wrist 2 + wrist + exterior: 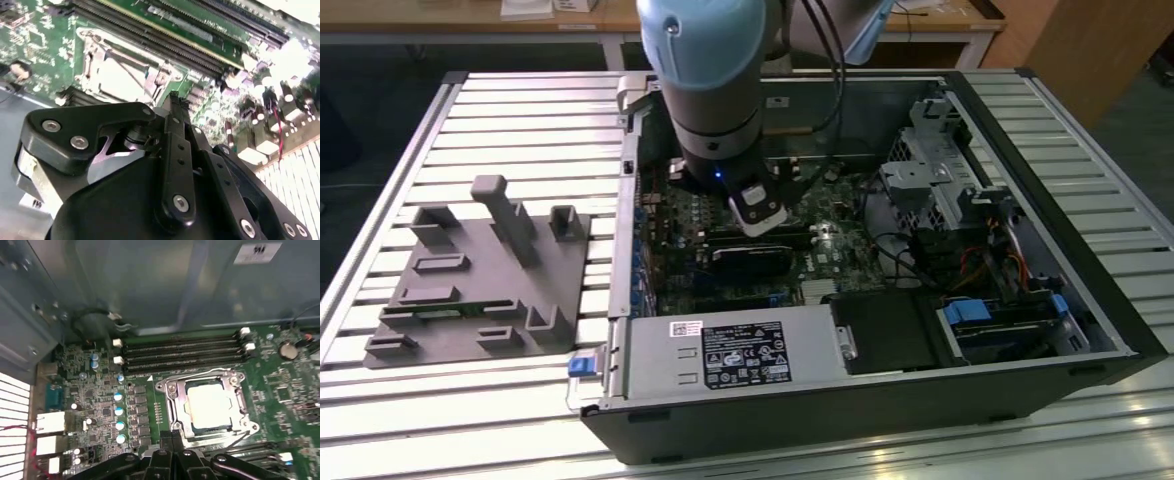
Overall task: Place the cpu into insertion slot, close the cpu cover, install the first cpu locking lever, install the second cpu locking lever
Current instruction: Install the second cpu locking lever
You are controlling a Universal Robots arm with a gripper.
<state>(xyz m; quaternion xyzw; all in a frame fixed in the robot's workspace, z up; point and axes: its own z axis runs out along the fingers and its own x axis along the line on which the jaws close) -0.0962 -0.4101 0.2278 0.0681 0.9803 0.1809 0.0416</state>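
Exterior view: arm point(707, 80) reaching down into open PC case point(1041, 370) lying on slatted table point(520, 110), gripper point(761, 215) low over motherboard point(854, 235), roughly mid-board. Grey fixture tray point(474, 275) on the table toward the exterior view's left, well apart from the case. Power supply point(720, 355) along the case's near edge, drive cage point(927, 175) toward the exterior view's right. First wrist view: insertion slot point(167, 390) clear to see, cpu point(210, 402) seated in it, pale metal face showing through the window of the cpu cover point(239, 400); cover lying flat over the chip, so closed. Thin lever wires along the socket edges (latched or not, can't tell). Row of empty memory slots point(180, 352) just beside the socket, line of capacitors point(119, 412) further off, rear ports point(47, 427) at the board edge. Gripper point(172, 437) fingertips just at the socket's edge, pressed together, nothing between them as far as visible. Second wrist view: same story from the other side, gripper point(174, 97) fingers point(175, 135) closed into one narrow tip, pointing at the socket corner, cpu point(117, 75) bright under the cover point(92, 42), tip near the frame; contact can't be judged.
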